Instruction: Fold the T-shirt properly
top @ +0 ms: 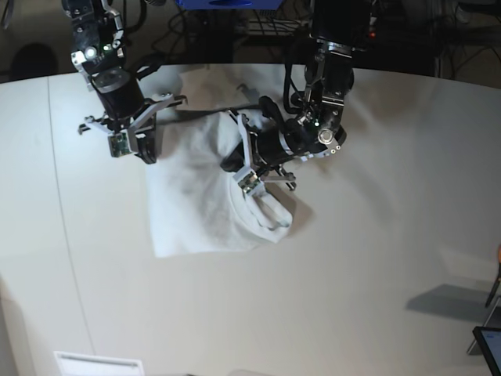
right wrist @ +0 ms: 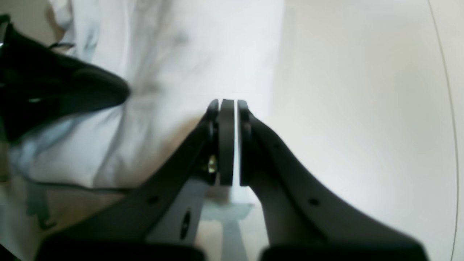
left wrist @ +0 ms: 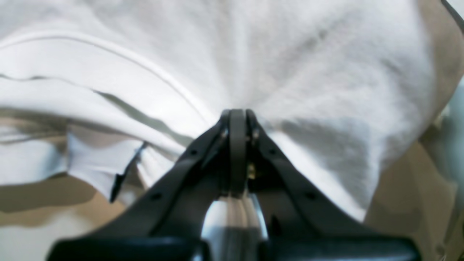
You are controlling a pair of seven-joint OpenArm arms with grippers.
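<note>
I see the T-shirt (top: 196, 196) lying mid-table (top: 352, 298), partly folded, its long axis running from far edge toward me. My left gripper (left wrist: 237, 114) is clamped on a bunched fold; my right gripper (right wrist: 228, 105) is closed at the shirt's far-left edge.

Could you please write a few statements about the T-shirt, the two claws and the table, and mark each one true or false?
1. The left claw is shut on the T-shirt. True: white cloth bunches at its tips in the left wrist view.
2. The T-shirt is dark blue. False: it is plain white.
3. The right claw stands wide open. False: its jaws are shut, at the shirt's edge.
4. The T-shirt lies on an off-white table. True.
5. The T-shirt lies perfectly flat. False: it is wrinkled and bunched near the left claw.
</note>
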